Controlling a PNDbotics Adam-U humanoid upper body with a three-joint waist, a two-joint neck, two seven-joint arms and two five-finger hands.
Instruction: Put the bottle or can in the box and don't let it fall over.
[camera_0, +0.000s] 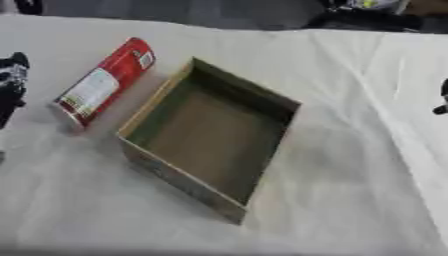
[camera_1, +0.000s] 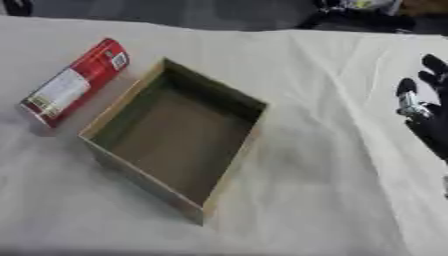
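Can: red cylindrical can w/ white label (camera_0: 107, 80) lies on its side on the cloth, slanted in the view, at 10 o'clock of box, just beside its left wall; not yet in.
Box: open shallow cardboard box, olive inside (camera_0: 262, 98), empty, mouth up, ready to take it.
Left hand: black hand (camera_0: 12, 82) at 9 o'clock edge, near can, prob. placed to reach it; fingers — can't tell.
Right hand: black hand (camera_1: 426, 107) at 3 o'clock edge, fingers up, relaxed, holding nothing; idle.
Surface: white cloth-covered table (camera_0: 350, 180).
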